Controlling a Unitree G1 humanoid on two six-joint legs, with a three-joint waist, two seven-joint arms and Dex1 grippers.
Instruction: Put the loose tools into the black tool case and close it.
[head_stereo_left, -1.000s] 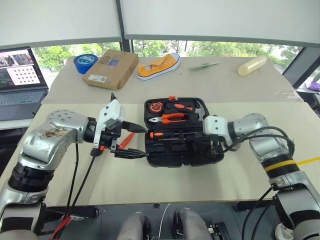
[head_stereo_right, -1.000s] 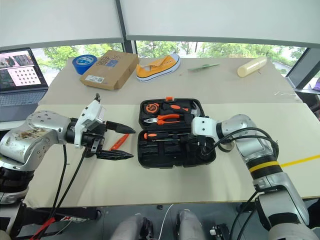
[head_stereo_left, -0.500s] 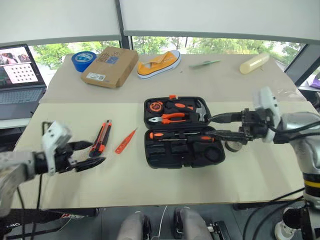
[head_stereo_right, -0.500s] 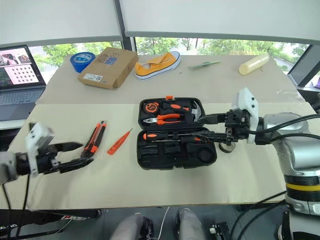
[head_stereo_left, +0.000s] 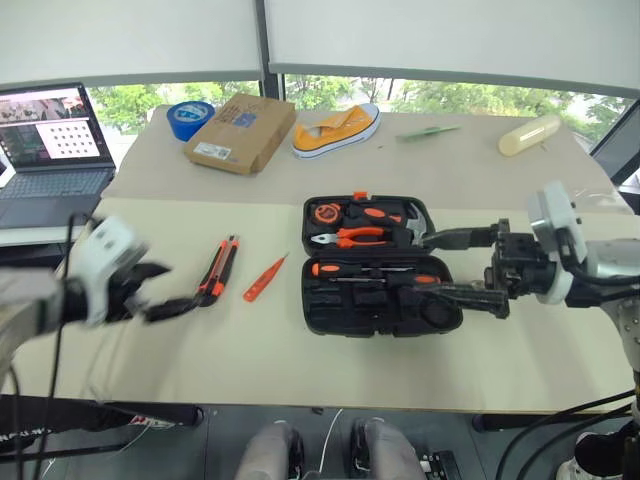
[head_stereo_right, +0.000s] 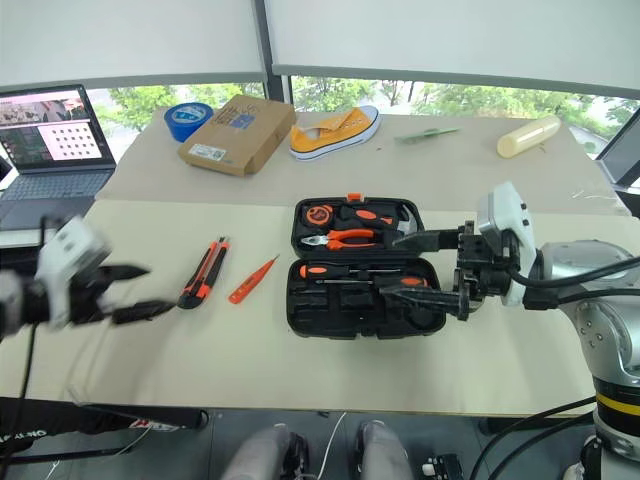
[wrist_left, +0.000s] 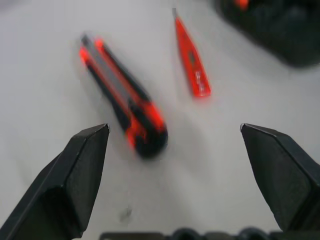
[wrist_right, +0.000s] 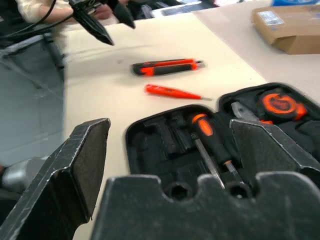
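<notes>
The black tool case (head_stereo_left: 345, 312) lies open in the middle of the table. An orange-handled screwdriver (head_stereo_left: 352, 268) rests in its middle groove, and a second one (head_stereo_right: 414, 281) lies beside it, partly behind my right fingers. My right gripper (head_stereo_left: 420, 262) hovers open over the case's right half, holding nothing. The utility knife (head_stereo_left: 218, 272) and the slim tester pen (head_stereo_left: 264, 279) lie on the table left of the case. My left gripper (head_stereo_left: 185, 285) is open just left of the knife (wrist_left: 122, 97), apart from it.
Pliers (head_stereo_left: 350, 237), a hammer and a tape measure (head_stereo_left: 327, 212) sit in the case's far half. At the back stand a laptop (head_stereo_left: 50, 140), a blue tape roll (head_stereo_left: 190, 118), a cardboard box (head_stereo_left: 240, 132), a yellow shoe (head_stereo_left: 338, 128) and a cream cylinder (head_stereo_left: 530, 133).
My right gripper opened and drew up and back from the case, where a second screwdriver now lies. My left arm swung left, away from the case to beside the knife.
</notes>
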